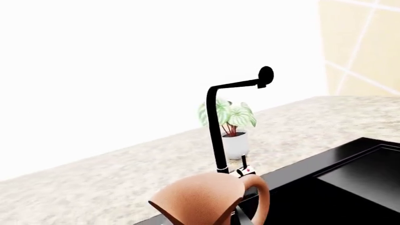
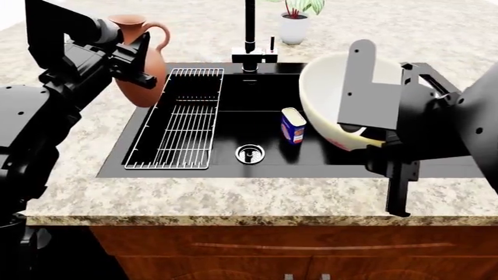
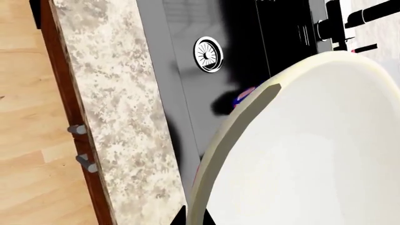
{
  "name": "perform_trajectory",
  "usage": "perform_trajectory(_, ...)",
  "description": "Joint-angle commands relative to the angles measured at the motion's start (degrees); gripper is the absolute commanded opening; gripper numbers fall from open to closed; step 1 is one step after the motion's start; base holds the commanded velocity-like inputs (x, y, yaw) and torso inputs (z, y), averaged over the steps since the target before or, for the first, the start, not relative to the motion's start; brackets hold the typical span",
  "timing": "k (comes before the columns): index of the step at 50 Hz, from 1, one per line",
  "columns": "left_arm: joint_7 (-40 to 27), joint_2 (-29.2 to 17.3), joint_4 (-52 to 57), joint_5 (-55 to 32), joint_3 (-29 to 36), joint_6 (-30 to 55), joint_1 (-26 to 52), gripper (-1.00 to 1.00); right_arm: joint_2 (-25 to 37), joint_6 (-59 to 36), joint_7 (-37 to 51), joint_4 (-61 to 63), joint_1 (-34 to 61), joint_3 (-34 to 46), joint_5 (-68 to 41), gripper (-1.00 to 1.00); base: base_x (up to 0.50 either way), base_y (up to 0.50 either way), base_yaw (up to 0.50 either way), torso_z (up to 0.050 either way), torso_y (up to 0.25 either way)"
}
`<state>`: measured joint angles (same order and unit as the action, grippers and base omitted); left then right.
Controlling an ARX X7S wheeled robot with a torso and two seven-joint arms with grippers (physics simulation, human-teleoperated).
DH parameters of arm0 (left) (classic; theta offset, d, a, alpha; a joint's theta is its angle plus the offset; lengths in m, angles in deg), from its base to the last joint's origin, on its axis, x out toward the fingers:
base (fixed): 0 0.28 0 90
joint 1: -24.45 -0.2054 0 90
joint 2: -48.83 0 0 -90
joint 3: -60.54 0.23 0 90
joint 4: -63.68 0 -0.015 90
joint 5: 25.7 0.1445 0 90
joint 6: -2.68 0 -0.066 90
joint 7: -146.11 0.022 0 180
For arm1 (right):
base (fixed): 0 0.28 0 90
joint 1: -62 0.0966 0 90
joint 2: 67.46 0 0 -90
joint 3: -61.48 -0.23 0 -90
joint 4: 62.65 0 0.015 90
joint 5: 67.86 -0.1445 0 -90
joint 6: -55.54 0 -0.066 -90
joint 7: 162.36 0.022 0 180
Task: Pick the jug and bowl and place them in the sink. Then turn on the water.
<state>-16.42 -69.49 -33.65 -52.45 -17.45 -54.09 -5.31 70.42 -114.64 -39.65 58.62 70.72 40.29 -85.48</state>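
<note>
Head view first: the left claw (image 2: 139, 61) is clamped on the jug (image 2: 144, 55), carrying it clear of the tabletop (image 2: 233, 195) just beside the sink's (image 2: 257, 111) left edge, next to the wire rack (image 2: 183, 116). On the right, the right claw (image 2: 372, 133) grips the rim of the bowl (image 2: 330, 99), tilted on its side, partly over the basin's right portion and partly over the drainboard. Down in the basin a blue-and-white canister (image 2: 293, 125) stands upright near the bowl, with the drain (image 2: 250, 153) close by; between rack and canister the black floor is open. The faucet (image 2: 250, 26) rises at the back edge, a potted plant (image 2: 295, 20) behind it.

Left wrist view now: the jug (image 1: 209, 199) fills the lower frame, lip and handle showing, with the faucet (image 1: 218, 122) and plant (image 1: 233, 126) beyond and the sink's (image 1: 350, 173) black rim alongside.

Right wrist view: the bowl's (image 3: 312, 154) pale rim cuts across, nearly hiding the canister (image 3: 245, 93); the drain (image 3: 207, 54) sits close to it, and the tabletop's (image 3: 106, 103) front strip runs along the sink (image 3: 181, 93) edge. The claw's fingers barely show here.
</note>
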Motion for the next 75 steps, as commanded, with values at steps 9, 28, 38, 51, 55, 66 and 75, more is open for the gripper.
perform_trajectory(9,-0.5,0.3,1.1,-1.4,-0.6,-0.4,1.0,-1.0,0.7,-0.8,0.7,0.4,0.5,-0.4,0.9,-1.0,0.2,0.0,0.0,0.001,0.002)
perform_trajectory(28,-0.6,0.3,1.0,-1.6,-0.3,-0.3,1.2,-1.0,0.9,-0.7,1.4,0.3,-0.1,-0.5,0.5,-1.0,0.02,0.1,0.0,0.001,0.002)
perform_trajectory(38,-0.5,0.2,1.1,-1.7,-0.3,-0.3,1.1,-1.0,1.1,-0.8,1.6,0.6,-0.3,-0.6,0.2,-1.0,0.27,0.0,0.0,0.001,0.002)
perform_trajectory(51,-0.7,0.1,1.3,-1.9,-0.3,-0.4,0.9,-1.0,1.0,-1.1,1.9,0.7,-0.4,-0.8,-0.2,-1.0,0.31,0.0,0.0,0.0,0.002)
perform_trajectory(55,-0.7,0.1,1.3,-1.9,-0.2,-0.4,1.0,-1.0,1.1,-1.1,1.9,0.8,-0.4,-0.8,-0.3,-1.0,0.31,0.0,0.0,0.003,0.003)
perform_trajectory(66,-0.7,0.1,1.1,-1.8,0.0,-0.4,1.3,-1.0,1.3,-1.2,2.0,1.0,-0.3,-0.9,-0.6,-1.0,0.31,0.0,0.0,0.0,0.003)
perform_trajectory(75,-0.7,0.1,1.1,-1.9,0.1,-0.6,1.3,-1.0,1.3,-1.1,2.4,0.9,-0.6,-1.0,-0.8,-1.0,0.31,0.0,0.0,0.001,0.002)
